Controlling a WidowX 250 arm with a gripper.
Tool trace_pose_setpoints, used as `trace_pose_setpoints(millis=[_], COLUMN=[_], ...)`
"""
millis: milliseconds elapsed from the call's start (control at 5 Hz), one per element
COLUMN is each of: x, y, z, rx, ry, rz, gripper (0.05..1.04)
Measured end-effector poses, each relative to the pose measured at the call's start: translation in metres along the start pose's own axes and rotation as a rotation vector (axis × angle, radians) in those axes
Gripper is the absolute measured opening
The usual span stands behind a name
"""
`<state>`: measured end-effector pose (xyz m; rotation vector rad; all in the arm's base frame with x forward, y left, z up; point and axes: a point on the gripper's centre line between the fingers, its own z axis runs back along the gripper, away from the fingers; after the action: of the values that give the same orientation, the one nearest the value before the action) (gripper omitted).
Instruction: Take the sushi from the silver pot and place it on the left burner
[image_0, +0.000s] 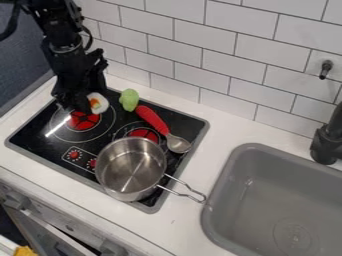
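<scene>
Arm came in from the upper left, gripper (79, 107) hanging down at the left burner (84, 121); couldn't tell if the gripper was open, closed or gripping the sushi; the sushi (98, 103), white and round with an orange and green middle, was right beside the gripper, at the back right part of the left burner's ring; couldn't tell if it touched the stove (32, 135) or was held above it.

Silver pot (130, 169) sat upright at the front right of the stove, wire handle out toward the sink (230, 170); right burner (143, 133) was partly hidden behind the pot; green toy (129, 100) lay near the sushi, at the stove's back edge; spoon (153, 120) lay slanted between the green toy and the pot's far side, red handle toward the toy, metal bowl toward the stove's right edge; two red knobs (75, 155) at the stove's front; white counter (190, 207) around the stove, gray sink at right, black faucet (326, 142) beside it; tiled wall (224, 57) behind; something yellow (25, 251) at the bottom left corner.
</scene>
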<state>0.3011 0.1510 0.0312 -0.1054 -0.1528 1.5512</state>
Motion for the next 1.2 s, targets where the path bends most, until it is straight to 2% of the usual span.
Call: trace_pose_setpoints(millis=[200,400,600,800,1000,1200], x=[0.023,0.034,0.045,0.051,0.055,0.055], y=[-0.013,-0.026,-0.036,-0.044,-0.046,-0.047], z=[-0.007,-0.022,-0.034,-0.050,-0.055,-0.055], rx=[-0.030,-0.029,-0.042,-0.041,-0.036,-0.022], ry=[-0.010,-0.015,-0.053,-0.051,-0.063,-0.054], rz=[0.034,0.027,-0.007,-0.030,-0.024,-0.020], gripper=[0.525,0.525,0.525,0.525,0.525,0.597])
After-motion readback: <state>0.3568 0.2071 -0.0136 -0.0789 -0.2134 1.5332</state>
